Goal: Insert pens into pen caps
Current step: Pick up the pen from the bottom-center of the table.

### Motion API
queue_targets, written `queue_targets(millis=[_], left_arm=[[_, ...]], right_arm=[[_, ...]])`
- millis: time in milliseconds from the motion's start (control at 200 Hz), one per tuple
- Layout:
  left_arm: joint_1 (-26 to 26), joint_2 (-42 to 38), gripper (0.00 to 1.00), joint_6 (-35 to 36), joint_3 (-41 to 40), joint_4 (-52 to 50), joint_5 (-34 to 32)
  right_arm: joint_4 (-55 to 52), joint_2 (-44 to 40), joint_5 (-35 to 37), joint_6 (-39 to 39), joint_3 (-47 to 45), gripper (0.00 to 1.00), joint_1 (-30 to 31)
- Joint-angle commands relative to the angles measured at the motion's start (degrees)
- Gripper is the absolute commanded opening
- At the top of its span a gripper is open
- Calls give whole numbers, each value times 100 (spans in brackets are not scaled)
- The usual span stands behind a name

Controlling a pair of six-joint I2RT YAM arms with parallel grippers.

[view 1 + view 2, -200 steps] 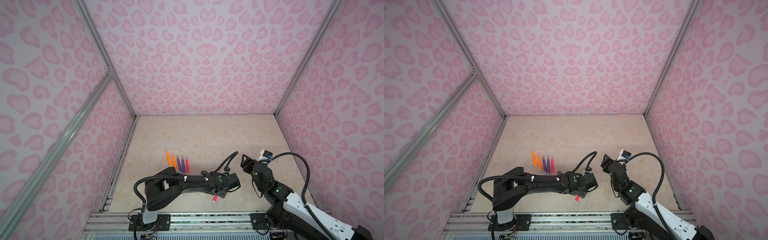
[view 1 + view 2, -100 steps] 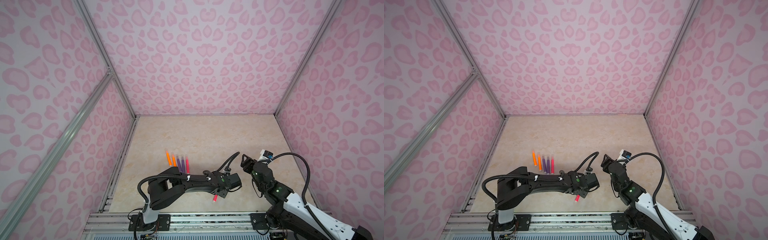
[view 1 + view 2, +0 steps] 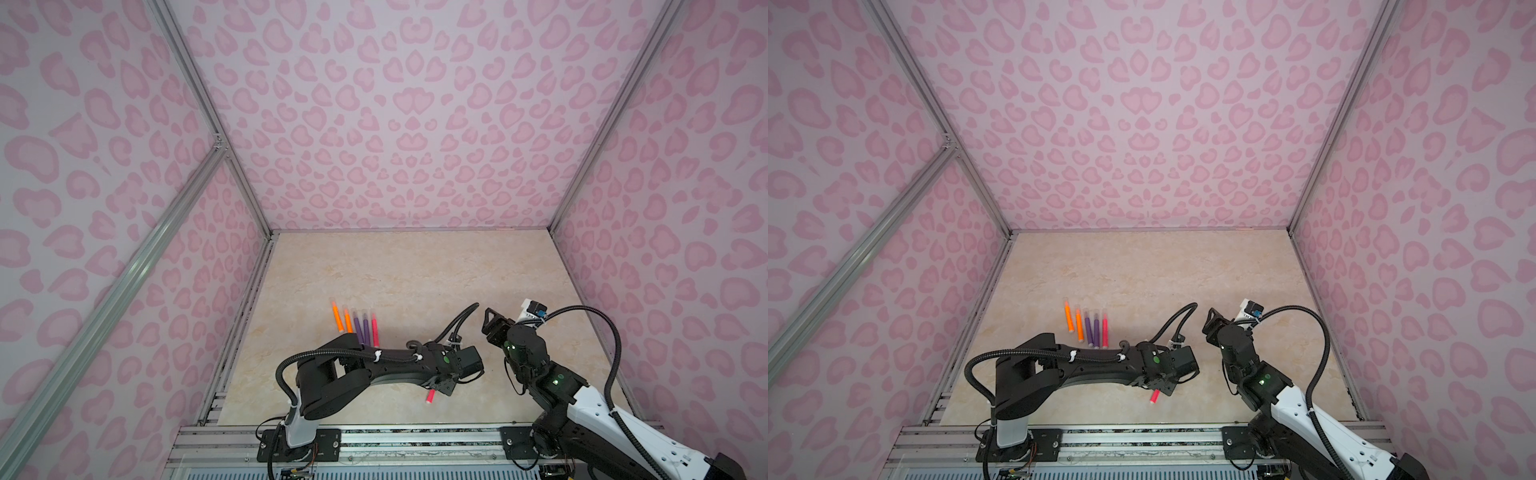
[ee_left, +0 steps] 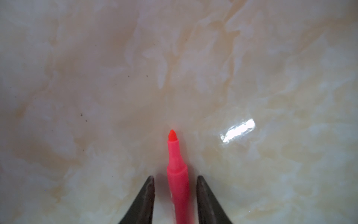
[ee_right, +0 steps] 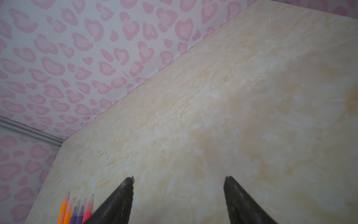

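The left gripper (image 4: 175, 177) straddles the pink-red pen (image 4: 174, 155), jaws narrowly apart — table (image 4: 96, 77) shows on either side, no contact. The pen lies flat on the robot's side of the row of five pens (image 3: 355, 326), where it lay a second ago. The right gripper (image 5: 179, 178), right of the row, gapes empty — unmoved.

No legible text, labels, brands, numbers or signs in any view. Any print on the pens (image 3: 1088, 330) is too small and blurred to resolve.
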Motion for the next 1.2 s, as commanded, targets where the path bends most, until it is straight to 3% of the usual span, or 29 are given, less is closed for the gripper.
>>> queue_targets(millis=[0, 380, 1095, 1195], left_arm=[[2, 109, 37, -76, -5, -198, 231], [23, 4, 32, -130, -115, -184, 675], [90, -66, 32, -19, -237, -368, 658], [90, -22, 27, 15, -222, -405, 652]], right_arm=[[66, 15, 15, 0, -27, 75, -7], [89, 41, -5, -4, -19, 75, -30], [146, 164, -20, 5, -10, 75, -35], [147, 166, -20, 4, -10, 75, -38]])
